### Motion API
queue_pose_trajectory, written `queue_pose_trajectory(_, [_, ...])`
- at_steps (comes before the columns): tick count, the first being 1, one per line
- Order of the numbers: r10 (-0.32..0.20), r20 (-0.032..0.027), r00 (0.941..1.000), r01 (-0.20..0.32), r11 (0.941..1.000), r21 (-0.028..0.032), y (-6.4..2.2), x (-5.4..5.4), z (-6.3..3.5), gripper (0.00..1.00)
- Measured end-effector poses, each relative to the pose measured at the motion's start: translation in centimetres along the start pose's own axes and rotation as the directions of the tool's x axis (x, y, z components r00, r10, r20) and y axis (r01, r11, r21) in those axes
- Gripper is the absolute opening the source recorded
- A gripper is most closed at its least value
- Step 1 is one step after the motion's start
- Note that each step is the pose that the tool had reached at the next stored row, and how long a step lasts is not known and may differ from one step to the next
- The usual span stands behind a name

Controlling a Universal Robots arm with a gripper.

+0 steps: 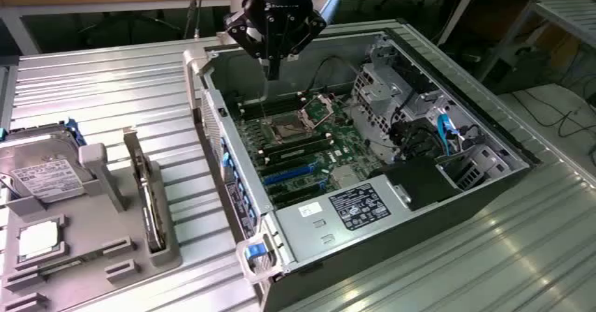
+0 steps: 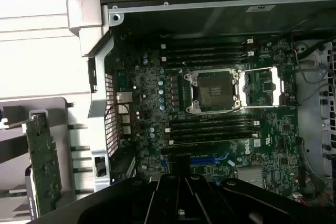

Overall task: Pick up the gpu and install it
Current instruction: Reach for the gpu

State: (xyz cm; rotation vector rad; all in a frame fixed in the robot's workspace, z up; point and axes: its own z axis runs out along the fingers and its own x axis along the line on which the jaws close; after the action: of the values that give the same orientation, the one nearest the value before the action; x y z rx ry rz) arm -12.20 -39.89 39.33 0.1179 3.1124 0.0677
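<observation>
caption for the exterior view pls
Shut, empty gripper above the open computer case; gpu on edge in the grey holder beside it

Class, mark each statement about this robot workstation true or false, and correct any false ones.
1. The gpu stands on edge in the grey holder outside the computer case. True.
2. The gripper is shut on the gpu. False: it is shut on nothing, poised over the open case.
3. The processor socket on the motherboard has its frame flipped open. True.
4. The hard drive lies inside the case. False: it sits in the holder, at the exterior view's left.
</observation>
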Motion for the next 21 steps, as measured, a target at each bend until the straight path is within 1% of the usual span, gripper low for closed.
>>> queue_pose_trajectory(3, [0.000,-0.0001,1.0000,0.000,1.0000,0.0001,-0.02,0.2,-0.01,0.11])
queue_pose_trajectory(6, [0.000,-0.0001,1.0000,0.000,1.0000,0.0000,-0.08,1.0,-0.03,0.11])
queue_pose_trajectory(18, [0.000,-0.0001,1.0000,0.000,1.0000,0.0000,-0.21,2.9,-0.08,0.11])
queue_pose_trajectory(21, [0.000,0.0000,1.0000,0.000,1.0000,0.0000,-0.26,3.5,-0.10,0.11])
